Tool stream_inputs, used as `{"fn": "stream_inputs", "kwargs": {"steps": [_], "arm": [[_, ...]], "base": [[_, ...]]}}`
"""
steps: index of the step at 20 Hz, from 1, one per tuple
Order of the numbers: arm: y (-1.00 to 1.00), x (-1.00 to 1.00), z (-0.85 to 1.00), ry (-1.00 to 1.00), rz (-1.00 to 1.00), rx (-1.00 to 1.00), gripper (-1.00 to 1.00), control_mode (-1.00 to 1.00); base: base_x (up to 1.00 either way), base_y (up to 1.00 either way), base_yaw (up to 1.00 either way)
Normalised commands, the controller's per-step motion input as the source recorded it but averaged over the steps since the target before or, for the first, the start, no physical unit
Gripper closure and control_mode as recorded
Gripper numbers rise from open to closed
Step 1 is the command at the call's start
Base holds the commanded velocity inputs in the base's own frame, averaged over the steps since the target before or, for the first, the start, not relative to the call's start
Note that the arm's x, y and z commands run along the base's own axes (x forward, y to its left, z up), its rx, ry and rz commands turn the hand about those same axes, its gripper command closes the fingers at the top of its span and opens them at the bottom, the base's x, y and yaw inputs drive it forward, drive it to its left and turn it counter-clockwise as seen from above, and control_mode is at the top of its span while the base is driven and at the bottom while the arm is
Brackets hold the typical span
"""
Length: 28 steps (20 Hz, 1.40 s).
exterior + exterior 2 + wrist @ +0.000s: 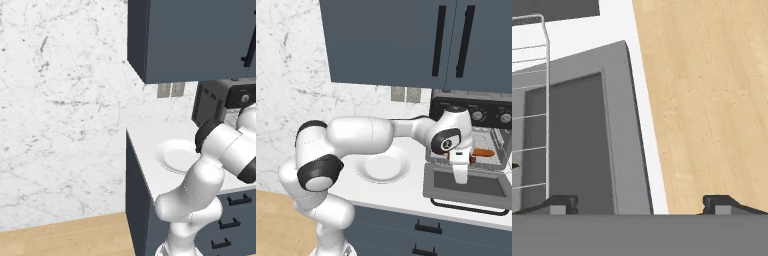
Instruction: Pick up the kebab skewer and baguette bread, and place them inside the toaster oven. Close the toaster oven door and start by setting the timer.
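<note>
The toaster oven (471, 112) stands at the counter's right end, and its dark vented side shows in the left base view (207, 102). The toaster oven door (466, 186) lies folded down flat, bar handle (468, 206) toward me. The baguette bread (484, 152) rests on the wire rack (532, 115) inside the oven. A small dark red bit at its left end may be the kebab skewer; my hand hides most of it. My gripper (460, 180) points down just above the open door (619, 125), open (639, 205), nothing between its fingers.
A bare white plate (383, 167) (175, 155) sits on the white counter left of the oven. Dark wall cabinets (406, 40) hang overhead. The counter's front edge (647, 150) runs just past the door, with wooden floor (712, 100) below.
</note>
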Motion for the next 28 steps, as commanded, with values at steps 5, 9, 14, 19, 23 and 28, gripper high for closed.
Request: {"fn": "stream_inputs", "kwargs": {"steps": [5,9,14,19,23,28], "arm": [[0.00,-0.63,-0.12,0.11,0.02,-0.01,-1.00,-1.00],[0.00,-0.32,-0.13,0.08,0.02,0.06,-1.00,-1.00],[0.06,0.22,-0.10,0.12,0.00,0.16,-1.00,-1.00],[0.01,0.06,-0.01,0.07,0.01,0.22,-1.00,-1.00],[0.00,0.00,-0.01,0.05,0.01,0.17,-1.00,-1.00],[0.00,0.00,-0.01,0.01,0.00,0.13,-1.00,-1.00]], "base": [[0.00,0.00,0.00],[0.00,0.00,0.00],[0.00,0.00,0.00],[0.00,0.00,0.00],[0.00,0.00,0.00],[0.00,0.00,0.00]]}}
